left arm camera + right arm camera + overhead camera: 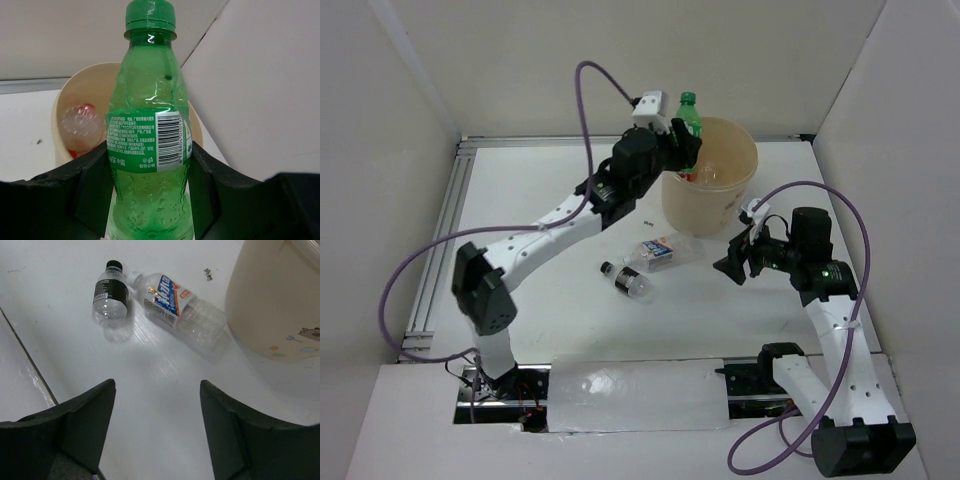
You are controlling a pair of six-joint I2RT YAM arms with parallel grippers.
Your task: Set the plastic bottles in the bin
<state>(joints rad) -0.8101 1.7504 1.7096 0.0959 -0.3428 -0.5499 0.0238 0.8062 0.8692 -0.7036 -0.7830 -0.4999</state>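
My left gripper is shut on the green bottle, held upright at the far left rim of the beige bin. In the left wrist view the green bottle sits between the fingers, with the bin behind it holding a clear bottle with a red cap. My right gripper is open and empty, well above the table right of two lying bottles: a blue-white labelled one and a dark labelled one with a black cap.
White walls enclose the table on the left, back and right. A metal rail runs along the left edge. The bin stands close to my right gripper's right finger. A foil-covered strip lies at the near edge.
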